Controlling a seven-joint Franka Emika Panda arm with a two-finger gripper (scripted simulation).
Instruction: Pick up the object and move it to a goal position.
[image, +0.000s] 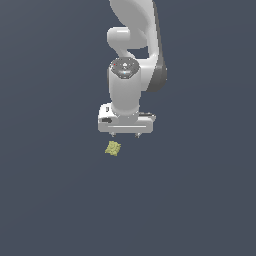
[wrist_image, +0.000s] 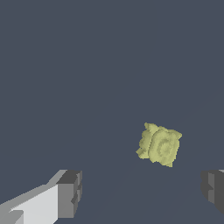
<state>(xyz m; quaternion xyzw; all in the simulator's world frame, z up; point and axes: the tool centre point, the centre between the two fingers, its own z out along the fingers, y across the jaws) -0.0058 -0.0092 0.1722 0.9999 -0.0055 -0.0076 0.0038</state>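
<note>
Yellow-green object (image: 113, 148), a small bumpy squarish lump, lies just left of and below the exterior view's centre, on the plain dark floor (image: 50, 200). White gripper (image: 125, 135) hangs above it, seemingly not touching. In the wrist view its fingers (wrist_image: 69, 194) are spread wide, nothing between them.

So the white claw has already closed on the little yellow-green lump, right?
Not quite. The gripper is open and holds nothing: in the wrist view the yellow-green lump lies free, clear of both fingers. The exterior view shows it apart from the gripper too.
</note>
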